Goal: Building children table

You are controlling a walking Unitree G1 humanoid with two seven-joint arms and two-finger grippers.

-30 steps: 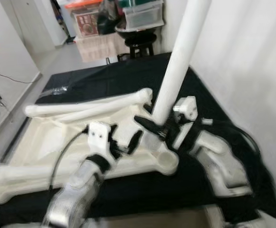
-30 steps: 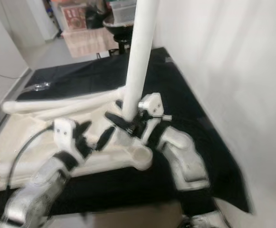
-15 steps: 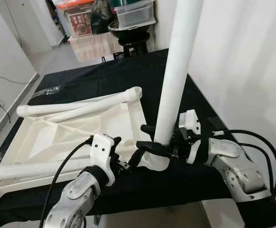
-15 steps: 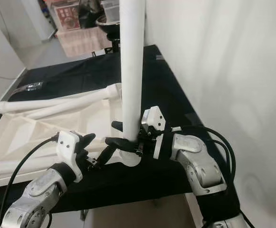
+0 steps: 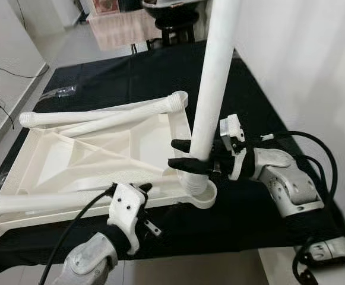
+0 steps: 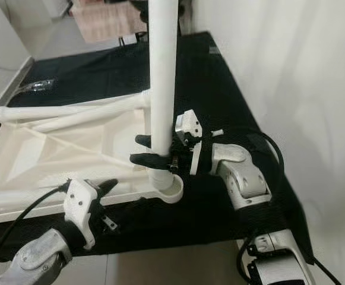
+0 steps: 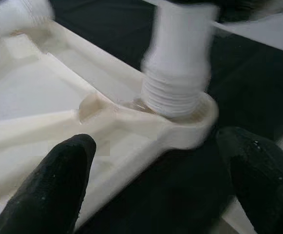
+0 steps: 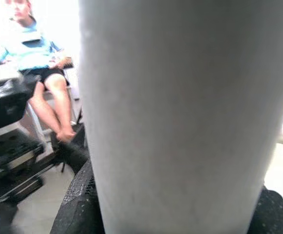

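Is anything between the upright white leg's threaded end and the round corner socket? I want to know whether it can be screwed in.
Nothing visible: the white plastic table leg, clamped by the right gripper, has its threaded end already at the round corner socket of the upside-down white tabletop.

White leg (image 5: 211, 95), cream tabletop (image 5: 89, 160), black cloth (image 5: 136, 77).

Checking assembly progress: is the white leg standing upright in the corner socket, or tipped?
Upright. The white leg rises almost vertically, threaded end in the tabletop's corner socket, right end effector clamped around it. Whether it is fully screwed in: cannot tell.
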